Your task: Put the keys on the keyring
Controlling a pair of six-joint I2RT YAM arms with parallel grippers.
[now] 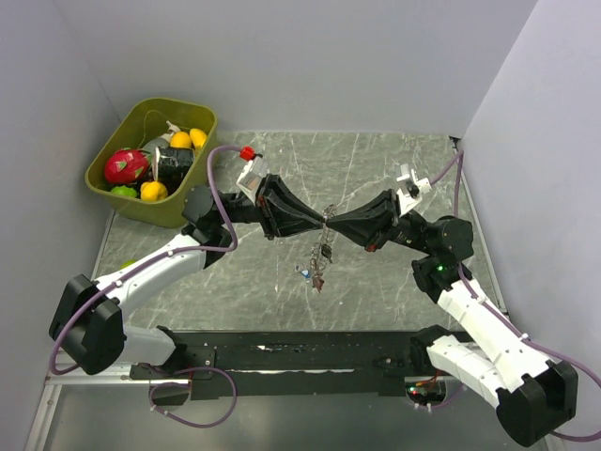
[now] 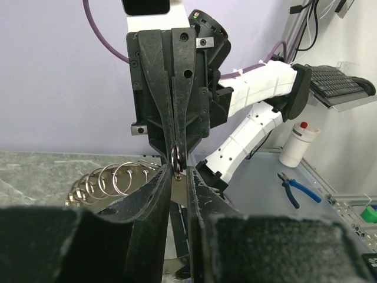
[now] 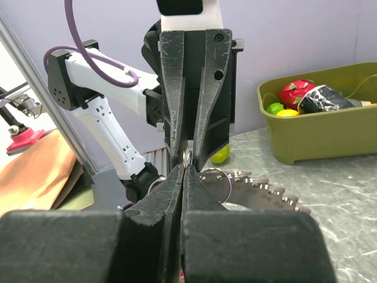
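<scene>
The right gripper (image 1: 335, 224) and left gripper (image 1: 318, 223) meet tip to tip above the table (image 1: 394, 169) — the right's jaws are pressed together on a small ring (image 2: 176, 158), while the left's stand a sliver apart with a flat silver tab (image 2: 178, 190) between them, and I cannot tell whether they clamp it. The keys (image 1: 317, 263) dangle in a cluster just below the tips; round silvery loops show just behind them.
</scene>
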